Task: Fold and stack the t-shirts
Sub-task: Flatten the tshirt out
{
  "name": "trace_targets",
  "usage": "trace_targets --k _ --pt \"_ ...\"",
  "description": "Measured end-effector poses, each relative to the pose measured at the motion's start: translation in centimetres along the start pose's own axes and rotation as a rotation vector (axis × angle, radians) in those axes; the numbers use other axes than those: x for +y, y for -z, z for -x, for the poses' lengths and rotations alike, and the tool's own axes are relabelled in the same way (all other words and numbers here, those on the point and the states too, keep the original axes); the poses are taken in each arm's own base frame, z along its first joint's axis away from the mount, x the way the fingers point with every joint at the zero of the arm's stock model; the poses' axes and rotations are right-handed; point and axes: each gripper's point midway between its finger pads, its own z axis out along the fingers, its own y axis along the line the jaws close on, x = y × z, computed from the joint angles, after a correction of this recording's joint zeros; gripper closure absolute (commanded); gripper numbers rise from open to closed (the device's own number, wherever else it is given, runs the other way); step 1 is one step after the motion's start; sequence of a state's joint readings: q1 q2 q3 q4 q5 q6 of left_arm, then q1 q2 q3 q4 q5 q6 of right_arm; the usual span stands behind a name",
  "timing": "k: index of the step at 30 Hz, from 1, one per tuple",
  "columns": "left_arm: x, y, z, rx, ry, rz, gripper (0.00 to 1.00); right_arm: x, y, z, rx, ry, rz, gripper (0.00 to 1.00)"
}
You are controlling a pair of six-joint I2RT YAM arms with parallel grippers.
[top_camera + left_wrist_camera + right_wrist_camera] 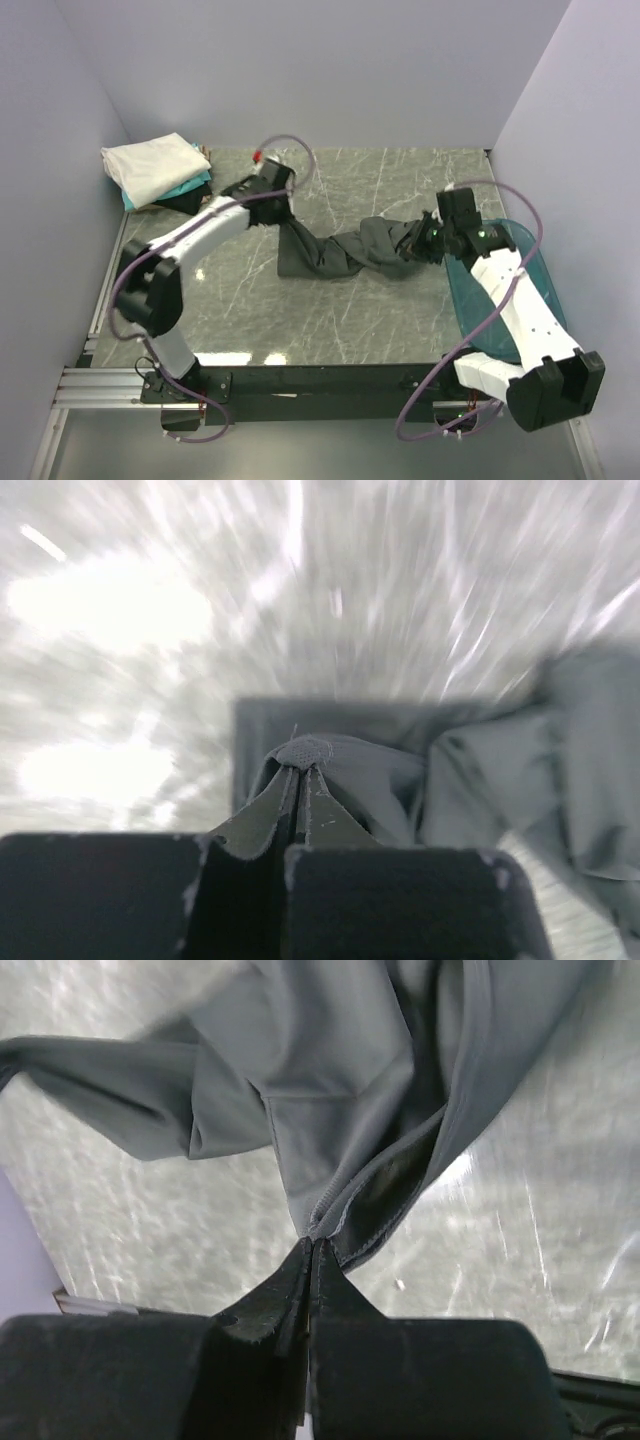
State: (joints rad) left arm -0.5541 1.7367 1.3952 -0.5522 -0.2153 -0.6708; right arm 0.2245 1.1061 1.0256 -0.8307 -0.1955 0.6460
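left pincer: clamped shut on a bunched hem of the charcoal t-shirt | right pincer: clamped shut on the opposite end | shirt: twisted rope, long axis pincer to pincer, middle sagging on the table | nearer arm: neither, one end each | next, likely: draw apart, flatten | folded stack: beyond left pincer

I work in what looks like a robotics lab test cell: my table has a grey marble-look top boxed in on three sides by plain pale partition walls, an aluminium extrusion frame runs along its near edge, and purple cables loop off my left arm and right arm
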Motion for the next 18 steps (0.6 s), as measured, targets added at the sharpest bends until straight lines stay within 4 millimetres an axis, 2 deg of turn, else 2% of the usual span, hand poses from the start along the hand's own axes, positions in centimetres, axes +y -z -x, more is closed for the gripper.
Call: trace_targets --k 3,5,8,10,12,14,15,17,18 --pt "1.6 3.9 5.6 -0.136 0.061 -0.013 0.99 2.6 1.9 3.7 -0.069 0.04 0.017 1.0" --pt "3.7 7.4 8.9 -0.233 0.109 -0.011 0.99 4.7 4.0 6.4 -0.143 0.066 0.049 1.0" --pt "7.6 13.5 12.5 -0.393 0.177 0.022 0.99 6.8 7.8 8.9 -0.251 0.092 0.095 1.0" --pt "9.7 17.8 13.4 -0.506 0.219 0.039 0.99 7.7 10.8 9.7 -0.332 0.102 0.13 1.0" --pt "11.7 21.4 12.6 -0.605 0.255 0.049 0.99 7.4 12.9 9.3 -0.388 0.102 0.152 1.0" --pt "13.7 23.7 10.3 -0.674 0.29 0.052 0.99 5.9 13.8 7.5 -0.425 0.09 0.164 1.0" --pt "14.6 24.1 8.8 -0.688 0.306 0.055 0.99 5.0 13.2 6.5 -0.422 0.08 0.166 1.0" --pt "16.5 23.4 5.2 -0.668 0.339 0.077 0.99 1.5 11.1 2.4 -0.362 0.041 0.135 1.0" --pt "17.3 22.1 3.4 -0.634 0.346 0.095 0.99 -0.2 9.4 0.5 -0.321 0.018 0.115 0.92"
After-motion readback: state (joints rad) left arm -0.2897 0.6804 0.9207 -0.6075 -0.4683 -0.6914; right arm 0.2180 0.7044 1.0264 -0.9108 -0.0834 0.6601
